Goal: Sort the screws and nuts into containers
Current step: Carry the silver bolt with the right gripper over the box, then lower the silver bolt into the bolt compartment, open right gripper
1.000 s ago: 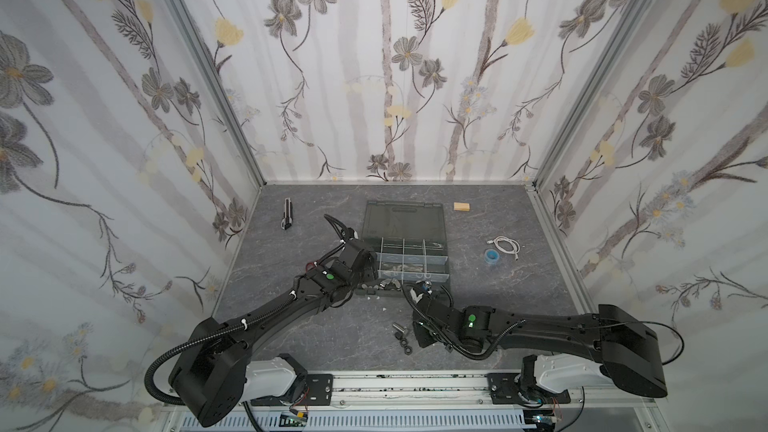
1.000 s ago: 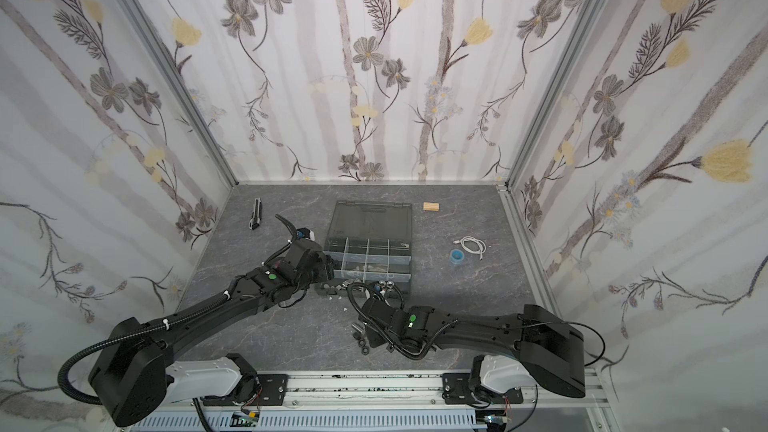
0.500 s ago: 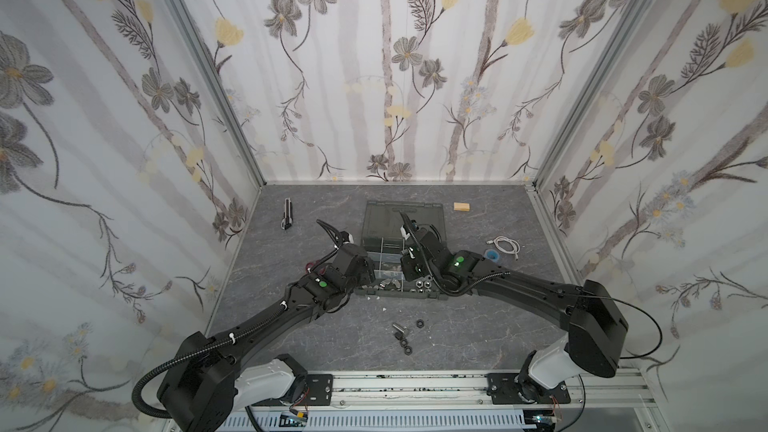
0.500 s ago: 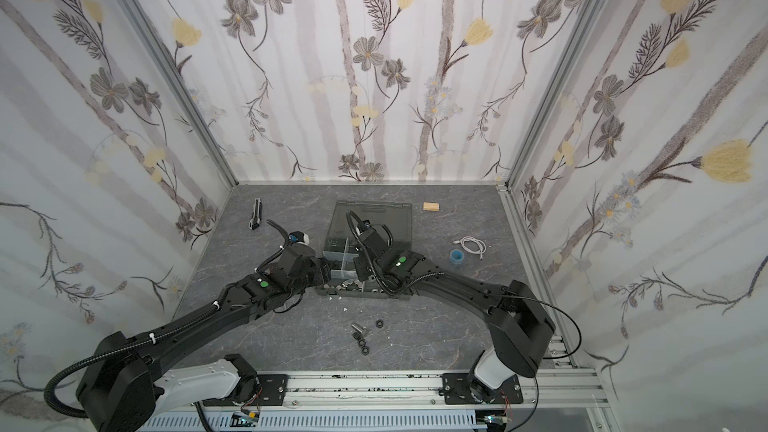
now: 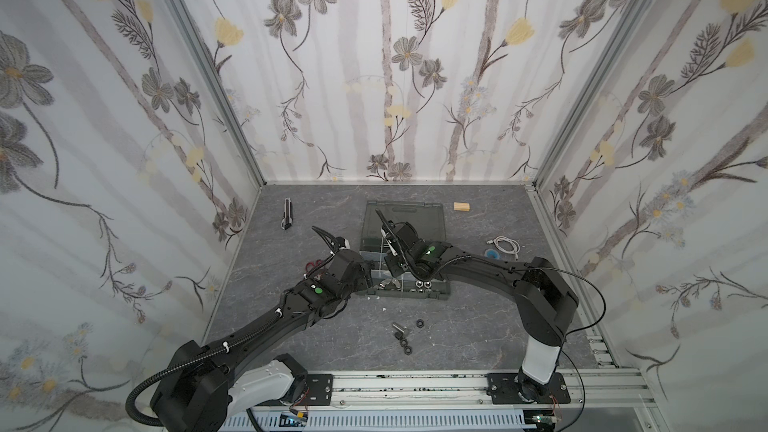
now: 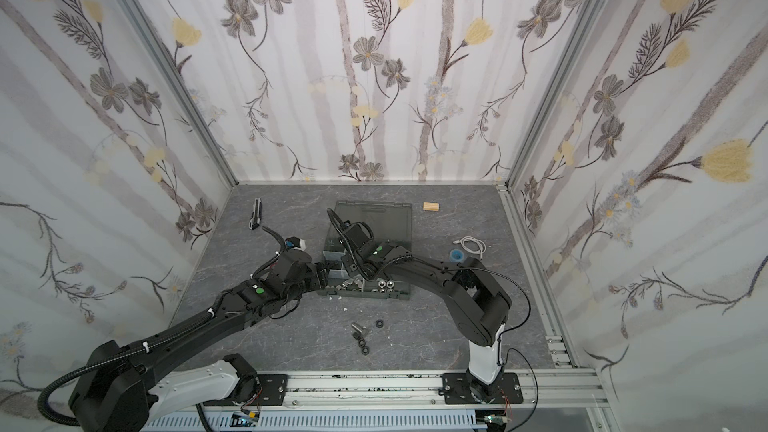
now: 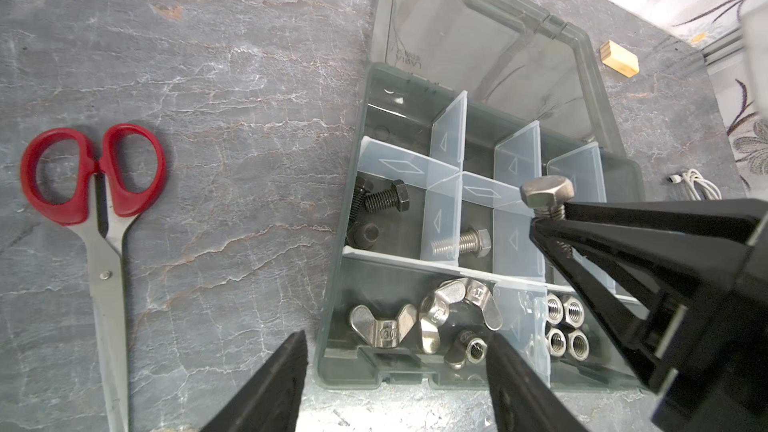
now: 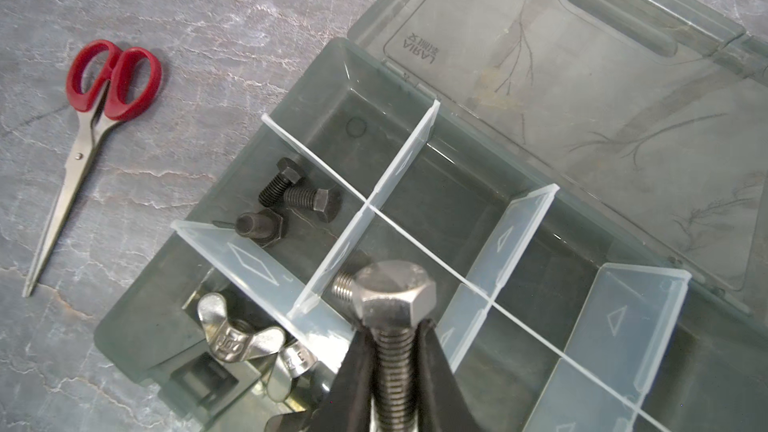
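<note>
- Relocated since one second ago: right tool (image 8: 395,340), from the front pile to above the organizer case (image 5: 442,292), clamped on the shank of a silver screw (image 8: 394,292).
- Desk front: one loose screw (image 5: 401,329), black nuts (image 5: 420,323).
- Left tool (image 7: 395,336): jaws apart, empty, at the case's near wall.
- Held screw: rigid, dense, slick; likely over the silver-screw compartment (image 7: 477,218).

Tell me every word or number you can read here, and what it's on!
"ARIA", maybe "LARIA", upside down: translucent grey plastic lid of the organizer case; tiny marks beside it unreadable.
"30": shiny silver wing nut.
Stamp on the neighbouring silver wing nut: too blurred to read.
</note>
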Robot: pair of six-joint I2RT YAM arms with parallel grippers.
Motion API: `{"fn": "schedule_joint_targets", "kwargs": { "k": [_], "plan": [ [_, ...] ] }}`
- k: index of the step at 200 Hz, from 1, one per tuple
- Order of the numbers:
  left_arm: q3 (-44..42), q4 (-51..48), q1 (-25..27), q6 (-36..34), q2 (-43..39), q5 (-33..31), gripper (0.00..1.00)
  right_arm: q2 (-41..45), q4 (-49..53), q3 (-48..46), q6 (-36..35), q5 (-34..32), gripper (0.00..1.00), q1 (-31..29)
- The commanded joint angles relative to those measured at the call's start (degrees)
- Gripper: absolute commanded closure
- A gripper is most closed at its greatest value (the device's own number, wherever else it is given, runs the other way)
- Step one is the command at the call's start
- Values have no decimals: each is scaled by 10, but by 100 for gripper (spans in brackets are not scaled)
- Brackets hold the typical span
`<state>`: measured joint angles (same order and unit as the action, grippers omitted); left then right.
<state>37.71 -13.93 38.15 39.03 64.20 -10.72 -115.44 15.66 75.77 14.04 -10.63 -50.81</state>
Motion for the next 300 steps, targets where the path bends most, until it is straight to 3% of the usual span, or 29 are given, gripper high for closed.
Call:
{"fn": "schedule_joint_targets", "kwargs": {
  "k": [1, 28, 55, 70, 300],
  "plan": [
    [-4, 7, 0, 6, -6, -6, 29, -8, -15, 10, -10, 3, 80, 2],
    [-5, 8, -1, 8, -9, -4, 29, -12, -16, 12, -10, 4, 76, 2],
    [-10, 8, 0, 13, -14, -8, 29, -11, -15, 13, -8, 4, 62, 3],
    [-11, 8, -1, 12, -16, -3, 29, -7, -15, 10, -6, 2, 59, 4],
    [-12, 9, 0, 6, -11, 20, 29, 94, -19, -35, 27, 4, 56, 6]
  ]
}}
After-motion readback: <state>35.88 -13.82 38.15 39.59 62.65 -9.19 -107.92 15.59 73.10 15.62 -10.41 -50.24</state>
